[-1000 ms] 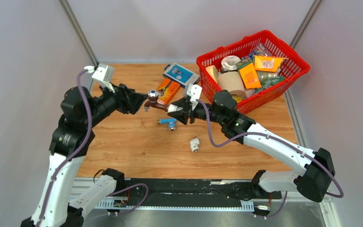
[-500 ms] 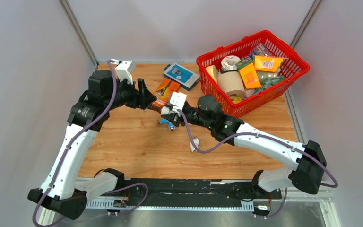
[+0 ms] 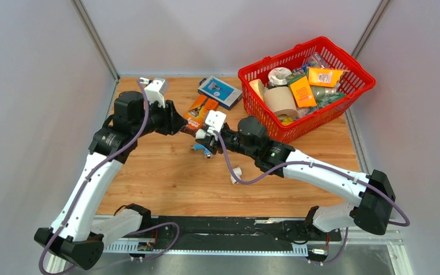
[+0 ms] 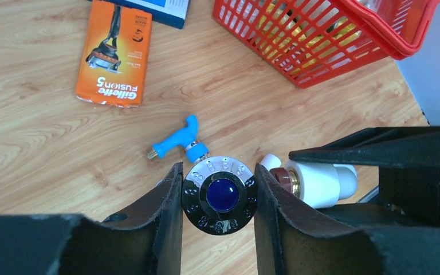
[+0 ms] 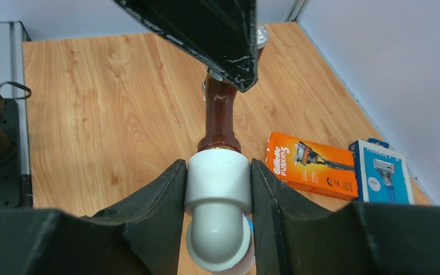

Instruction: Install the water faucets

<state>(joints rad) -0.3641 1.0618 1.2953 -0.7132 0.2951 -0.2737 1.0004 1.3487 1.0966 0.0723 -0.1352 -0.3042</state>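
On the left side, the left gripper [image 4: 217, 177] is closed on the round chrome knob [image 4: 222, 196] of the brown faucet [image 5: 219, 117], one finger on each side, with a gap only as wide as the knob itself. This faucet is held in the air between the two arms, above the table [image 4: 46, 143]. It looks like metal, so I judge it stiff and rather heavy for its size. The shiny knob may slip when it is turned, so the ribbed edge is the good place to hold. Its lower end meets the mouth of a white elbow [image 5: 217, 197]; how deep the thread sits inside, I cannot tell. The right gripper [image 5: 217, 172] is clamped on the collar of this elbow, both fingers pressed flat against it, and the plastic should take this grip well. Under them the blue faucet [image 4: 179, 139] lies on its side on the wood, apart from both grippers. It seems light plastic, best taken by the body and not by the threaded end. A second white elbow [image 3: 236, 175] lies near it, and the red basket [image 3: 321, 40] stands further to the right.
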